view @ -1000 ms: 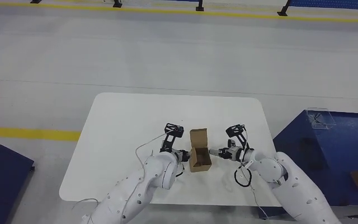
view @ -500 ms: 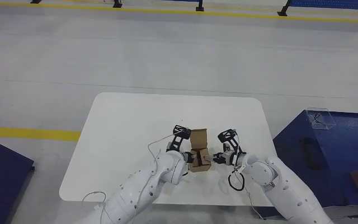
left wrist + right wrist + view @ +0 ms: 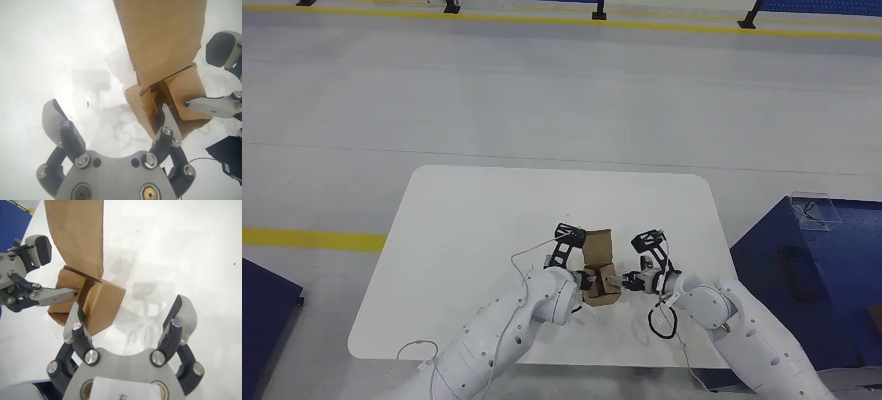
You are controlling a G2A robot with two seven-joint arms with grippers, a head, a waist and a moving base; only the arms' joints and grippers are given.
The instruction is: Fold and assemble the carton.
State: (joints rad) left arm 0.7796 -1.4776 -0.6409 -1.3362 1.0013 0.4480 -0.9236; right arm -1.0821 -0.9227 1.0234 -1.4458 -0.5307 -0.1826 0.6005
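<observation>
In the top view, the left gripper sits just left of centre in the lower half of the frame. Its jaws are spread wide and grip nothing. In the left wrist view, one finger bears down into the carton mouth on the left side flap, while the other finger is over the bare table.

The carton stands on the table between both grippers, with its walls erected. Both side flaps are folded inward. The lid flap stands upright at the far wall.

At the carton's right, the right gripper is likewise wide open and holds nothing. One finger presses the right side flap.

We judge assembly to be partly complete. What remains is seating the side flaps flat, then folding the lid over and tucking it in.
</observation>
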